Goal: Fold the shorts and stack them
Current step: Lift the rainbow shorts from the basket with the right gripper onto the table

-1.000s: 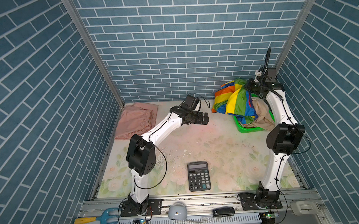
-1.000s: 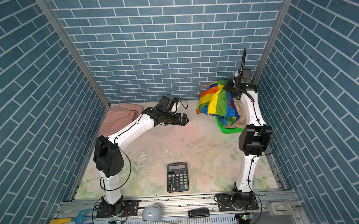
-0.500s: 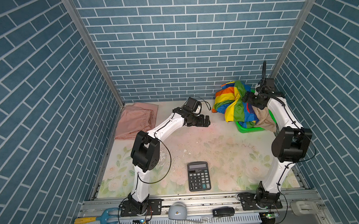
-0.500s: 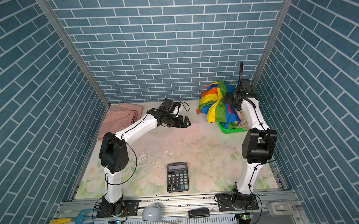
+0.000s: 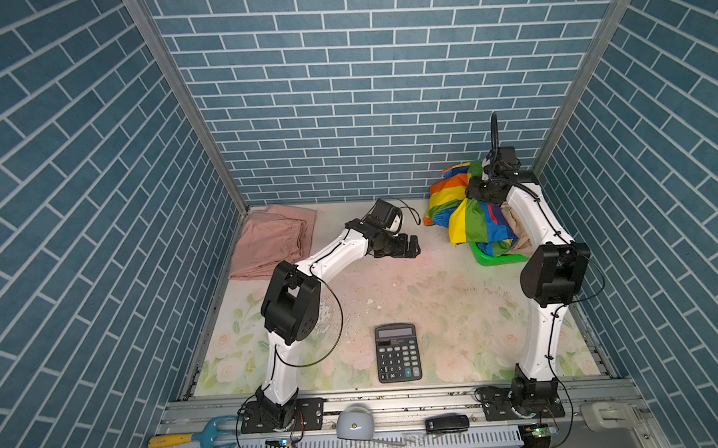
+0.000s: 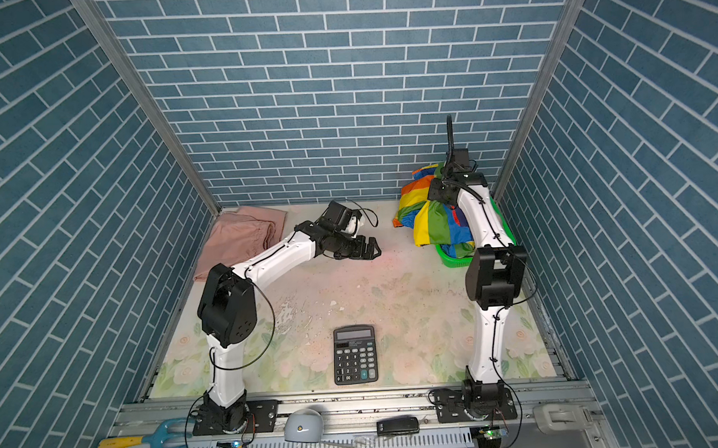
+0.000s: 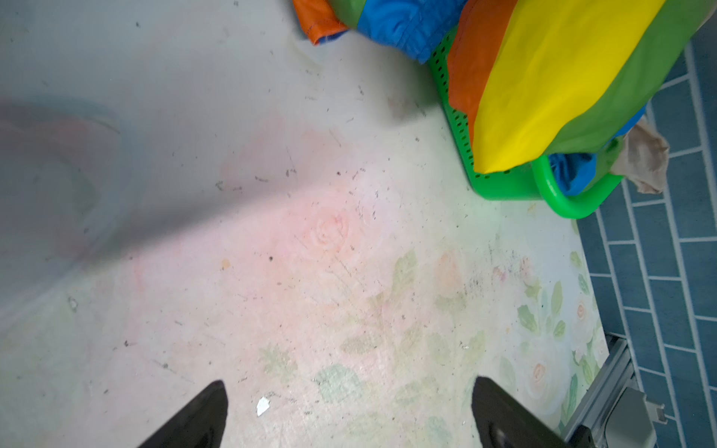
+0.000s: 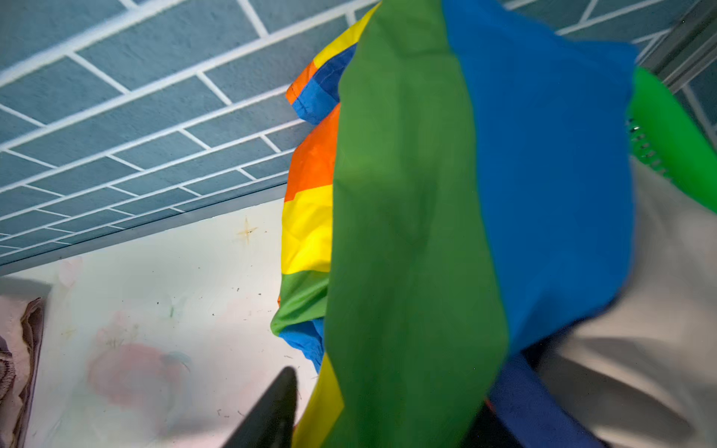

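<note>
My right gripper [image 5: 481, 192] is buried in the rainbow-striped shorts [image 5: 459, 218], which sit bunched in the green basket [image 5: 496, 261] at the back right corner and spill over its rim onto the table [image 5: 435, 300]. My right wrist view shows one dark finger [image 8: 277, 391] beside the cloth, while the other is hidden behind green and blue folds, so I cannot tell whether I am clamped on fabric or merely pressed into it. My left gripper [image 5: 412, 246] hovers with its jaws spread wide and nothing between them, above bare table between the basket and the pink shorts [image 5: 272, 241], which lie folded flat at the back left. The beige shorts [image 7: 642, 155] sit in the basket under the rainbow pair. As I judge it, the step is getting the rainbow pair out and spread on the open table. To do it well I want a pinch on a single edge, ideally the waist, not a fistful of layers. I should lift high enough that the cloth clears the rim without dragging the basket or the beige pair along. Then I would carry it toward my left gripper, which can take a second corner and pull the cloth flat, well short of the calculator [image 5: 397, 352].
</note>
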Available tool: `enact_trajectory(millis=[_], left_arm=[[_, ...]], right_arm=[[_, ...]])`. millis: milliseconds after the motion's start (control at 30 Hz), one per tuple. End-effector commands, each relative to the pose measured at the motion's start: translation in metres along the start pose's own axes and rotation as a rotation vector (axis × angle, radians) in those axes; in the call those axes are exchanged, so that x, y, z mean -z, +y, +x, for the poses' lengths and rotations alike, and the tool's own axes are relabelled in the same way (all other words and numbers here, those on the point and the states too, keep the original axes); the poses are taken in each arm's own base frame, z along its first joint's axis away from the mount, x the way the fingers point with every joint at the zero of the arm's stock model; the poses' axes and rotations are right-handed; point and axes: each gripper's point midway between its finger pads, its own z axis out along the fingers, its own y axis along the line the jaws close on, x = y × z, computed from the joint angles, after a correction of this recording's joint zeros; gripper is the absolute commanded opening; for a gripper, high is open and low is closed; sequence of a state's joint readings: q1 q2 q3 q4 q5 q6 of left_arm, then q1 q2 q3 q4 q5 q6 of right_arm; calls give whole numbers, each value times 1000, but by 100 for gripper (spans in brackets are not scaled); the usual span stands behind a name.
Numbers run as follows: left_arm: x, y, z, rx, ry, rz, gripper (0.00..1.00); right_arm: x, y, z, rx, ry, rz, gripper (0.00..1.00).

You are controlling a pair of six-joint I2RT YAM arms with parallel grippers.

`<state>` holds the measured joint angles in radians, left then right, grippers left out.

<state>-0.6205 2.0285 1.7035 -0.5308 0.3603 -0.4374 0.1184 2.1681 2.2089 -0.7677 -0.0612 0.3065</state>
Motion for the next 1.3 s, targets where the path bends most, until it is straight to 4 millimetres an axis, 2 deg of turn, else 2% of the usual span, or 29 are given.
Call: enact_trajectory(millis=[0, 33, 67, 200, 333, 433, 533, 633, 733, 800, 867, 1000, 1067, 1133, 1200, 1267], left_arm=[[20, -4, -5, -2, -44, 10, 100], [21, -3, -4, 0, -41, 10, 100], [23, -2, -4, 0, -43, 8, 99], [33, -2, -7, 0, -65, 5, 100], [41, -4, -10, -2, -86, 5, 100], [43, -5, -10, -1, -88, 10, 100], [44, -7, -10, 4, -95, 19, 100], [47, -7, -10, 4, -101, 19, 100], [49, -6, -11, 5, -107, 18, 100], [54, -3, -14, 16, -120, 18, 100], [65, 5, -22, 52, -161, 25, 100], [95, 27, -37, 116, -241, 34, 100], [105, 38, -39, 126, -253, 19, 100], [114, 47, -37, 131, -259, 6, 100], [121, 58, -35, 150, -267, -4, 100], [127, 69, -32, 173, -278, -11, 100]], right_arm=[[19, 13, -7, 32, -1, 11, 17], [27, 18, -13, 33, -23, 5, 4], [33, 21, -19, 34, -42, 1, 0], [80, 44, -52, 51, -162, -76, 0], [151, 68, -94, 81, -362, -181, 0], [204, 75, -124, 101, -530, -229, 0], [233, 65, -144, 57, -616, -273, 0], [254, 56, -162, -36, -665, -358, 0], [279, 72, -174, -55, -704, -482, 0], [286, 88, -179, -83, -703, -585, 0], [282, 105, -178, -128, -671, -679, 0], [263, 172, -151, -71, -561, -822, 0], [261, 207, -136, -25, -520, -904, 0], [277, 247, -119, 33, -490, -1042, 0], [303, 273, -109, 101, -494, -1168, 0], [324, 282, -106, 134, -521, -1220, 0]])
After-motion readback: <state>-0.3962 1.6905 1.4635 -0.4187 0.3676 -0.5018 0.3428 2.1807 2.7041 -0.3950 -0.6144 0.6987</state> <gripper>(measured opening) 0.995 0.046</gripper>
